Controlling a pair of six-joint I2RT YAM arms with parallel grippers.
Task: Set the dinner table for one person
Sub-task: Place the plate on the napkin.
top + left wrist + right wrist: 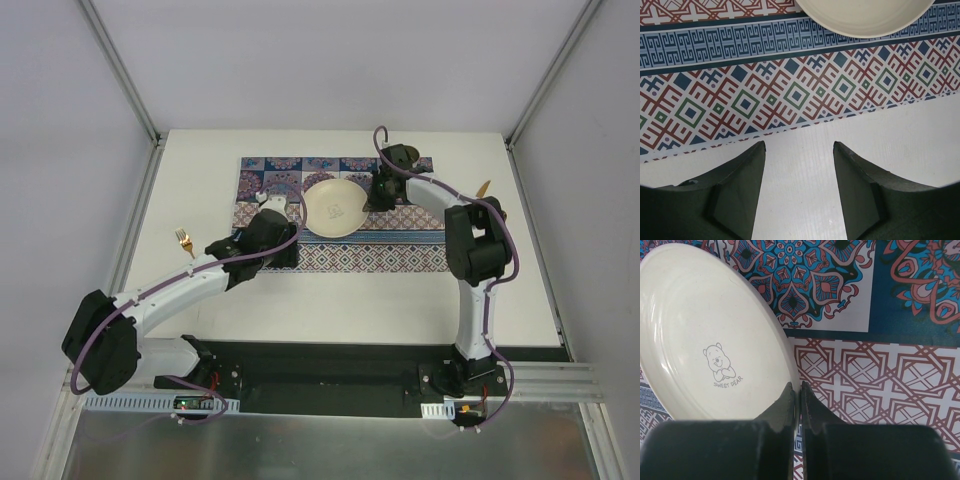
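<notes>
One cream plate [333,208] sits on the single patterned placemat [400,255], laid across the far middle of the white tabletop [350,300]. The right gripper [800,388] is pinched on the plate's rim, and the left gripper [799,146] hangs half open over the placemat's near edge. One gold fork [184,241] lies off to the left, and one golden utensil [484,188] peeks out beside the right arm.

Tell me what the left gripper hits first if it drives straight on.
Probably the placemat, whose near edge lies just ahead of the left gripper; the cream plate sits beyond. Depth is unclear.
</notes>
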